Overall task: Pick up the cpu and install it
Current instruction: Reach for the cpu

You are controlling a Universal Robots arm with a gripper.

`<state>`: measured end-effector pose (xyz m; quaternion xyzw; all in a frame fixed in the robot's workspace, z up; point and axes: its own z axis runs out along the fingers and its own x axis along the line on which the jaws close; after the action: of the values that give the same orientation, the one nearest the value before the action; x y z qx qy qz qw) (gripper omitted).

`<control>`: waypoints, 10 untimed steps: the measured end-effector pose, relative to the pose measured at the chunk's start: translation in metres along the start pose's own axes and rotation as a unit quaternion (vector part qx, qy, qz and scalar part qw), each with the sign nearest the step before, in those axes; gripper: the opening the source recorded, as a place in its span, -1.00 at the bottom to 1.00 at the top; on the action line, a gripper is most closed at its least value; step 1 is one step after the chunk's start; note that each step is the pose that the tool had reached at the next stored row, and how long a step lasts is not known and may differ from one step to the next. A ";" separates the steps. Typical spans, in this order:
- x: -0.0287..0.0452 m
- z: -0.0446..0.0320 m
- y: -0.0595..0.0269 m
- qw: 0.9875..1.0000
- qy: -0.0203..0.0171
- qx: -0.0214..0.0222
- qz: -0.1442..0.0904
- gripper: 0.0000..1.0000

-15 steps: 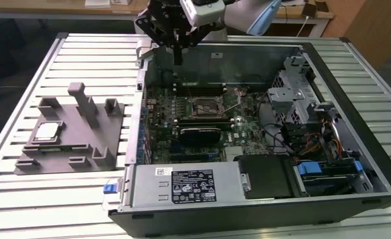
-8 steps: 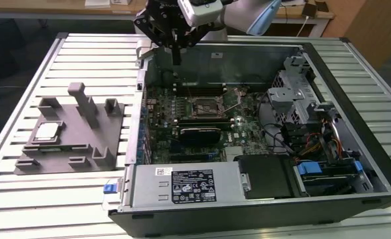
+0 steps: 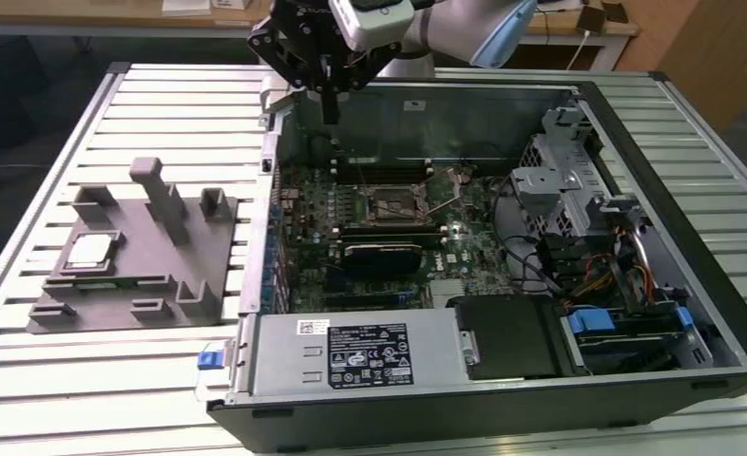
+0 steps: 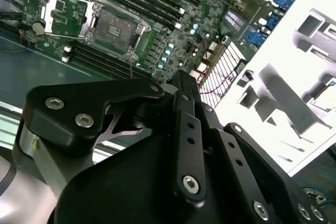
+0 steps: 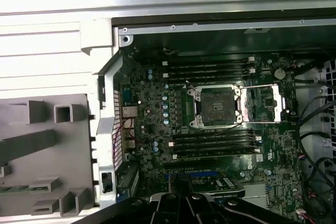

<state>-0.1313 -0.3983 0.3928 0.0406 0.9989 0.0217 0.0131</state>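
The cpu (image 3: 91, 250), a small silvery-white square, lies flat in a recess of the grey moulded tray (image 3: 133, 285) on the exterior view's left. My gripper (image 3: 331, 116) hangs above the far left corner of the open computer case (image 3: 501, 380), well away from the cpu, with its dark fingers together and nothing between them. The empty processor socket (image 3: 392, 201) sits in the middle of the green motherboard with its metal frame swung open. Both wrist views show the socket (image 4: 113, 24) (image 5: 215, 106) beyond the gripper (image 4: 180, 77) (image 5: 181, 184).
The case lies on a slatted metal table (image 3: 69, 380). It holds a power supply (image 3: 348, 356) at the near side, drive cages and cables (image 3: 577, 190) on the exterior view's right, and memory slots (image 5: 210, 69) on either side of the socket. The tray's upright posts (image 3: 158, 190) rise beside the case wall.
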 end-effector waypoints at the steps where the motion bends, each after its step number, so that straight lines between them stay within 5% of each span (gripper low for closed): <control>1: 0.0009 0.0000 0.0001 1.000 0.000 0.000 0.000 -0.79; 10: 0.0092 0.0003 0.0004 1.000 0.000 0.000 0.002 -0.79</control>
<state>-0.1405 -0.3971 0.3923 0.0428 0.9988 0.0217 0.0132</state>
